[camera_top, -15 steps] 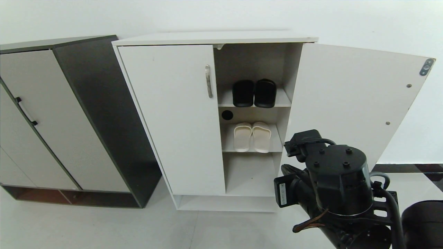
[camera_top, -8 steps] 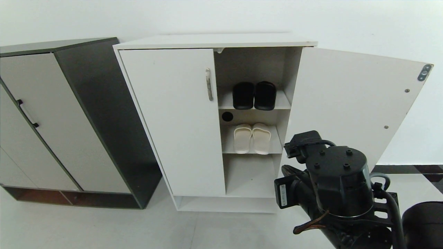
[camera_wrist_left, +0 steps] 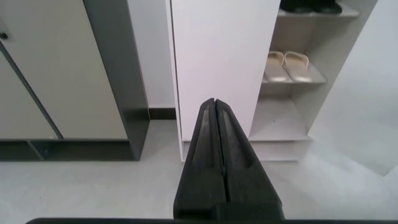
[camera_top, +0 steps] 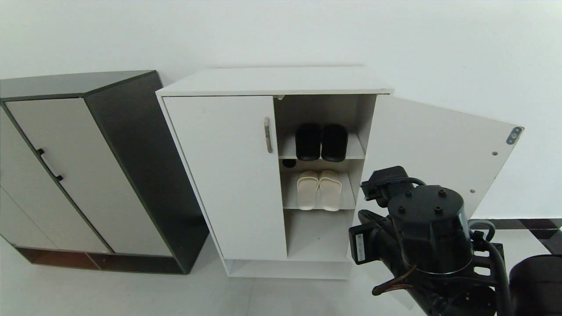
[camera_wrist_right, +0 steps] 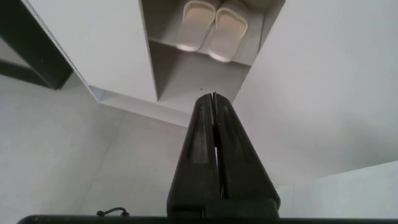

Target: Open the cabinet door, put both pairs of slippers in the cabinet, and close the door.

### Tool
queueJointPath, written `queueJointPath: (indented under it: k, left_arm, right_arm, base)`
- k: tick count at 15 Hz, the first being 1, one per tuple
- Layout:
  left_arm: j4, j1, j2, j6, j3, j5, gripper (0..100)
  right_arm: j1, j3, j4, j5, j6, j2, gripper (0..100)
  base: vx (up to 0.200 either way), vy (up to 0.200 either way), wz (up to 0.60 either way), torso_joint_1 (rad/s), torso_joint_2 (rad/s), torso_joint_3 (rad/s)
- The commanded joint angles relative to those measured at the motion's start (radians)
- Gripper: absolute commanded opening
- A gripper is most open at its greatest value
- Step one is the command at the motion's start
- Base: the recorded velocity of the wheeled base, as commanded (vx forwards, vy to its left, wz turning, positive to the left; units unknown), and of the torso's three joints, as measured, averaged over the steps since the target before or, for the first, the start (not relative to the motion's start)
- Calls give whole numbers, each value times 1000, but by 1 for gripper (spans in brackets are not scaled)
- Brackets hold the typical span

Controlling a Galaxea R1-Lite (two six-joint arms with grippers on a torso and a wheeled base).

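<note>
Seeing the white cabinet (camera_top: 272, 81) dead centre against a plain white wall (camera_top: 281, 30), standing on a pale grey floor (camera_top: 131, 294). Its right door (camera_top: 430, 149) is swung wide open toward 3 o'clock. The left door (camera_top: 224, 175) is closed, with a metal handle (camera_top: 267, 134) on its inner edge.

We have both pairs inside. The black slippers (camera_top: 321, 141) sit on the top shelf and the cream slippers (camera_top: 319, 189) on the shelf at 6 o'clock of them, each pair side by side.

A dark cabinet (camera_top: 131, 166) with pale doors stands just beside the white one at 9 o'clock. A dark strip (camera_top: 518, 223) runs along the wall base at 4 o'clock.

On the left gripper (camera_wrist_left: 214, 106) we read the fingers pressed together on nothing, above the floor facing the closed left door. The right gripper (camera_wrist_right: 215, 98) is the same, fingers together and empty, over the floor before the open side.
</note>
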Motion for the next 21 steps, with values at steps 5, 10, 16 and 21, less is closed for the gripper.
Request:
queueJointPath:
  k: [5, 10, 16, 21]
  left_arm:
    - [0, 0, 0, -1, 0, -1, 0]
    - [0, 0, 0, -1, 0, -1, 0]
    - [0, -2, 0, -1, 0, -1, 0]
    - [0, 0, 0, 1, 0, -1, 0]
  right_arm:
    - [2, 3, -1, 1, -1, 2, 0]
    - [1, 3, -1, 1, -1, 0, 0]
    - [1, 3, -1, -1, -1, 0, 0]
    - [1, 3, -5, 1, -1, -2, 0]
  base:
    - [0, 0, 0, 153, -467, -331]
    - [0, 0, 0, 167, -488, -313]
    - [0, 0, 0, 207, -521, -313]
    - [0, 0, 0, 225, -514, -289]
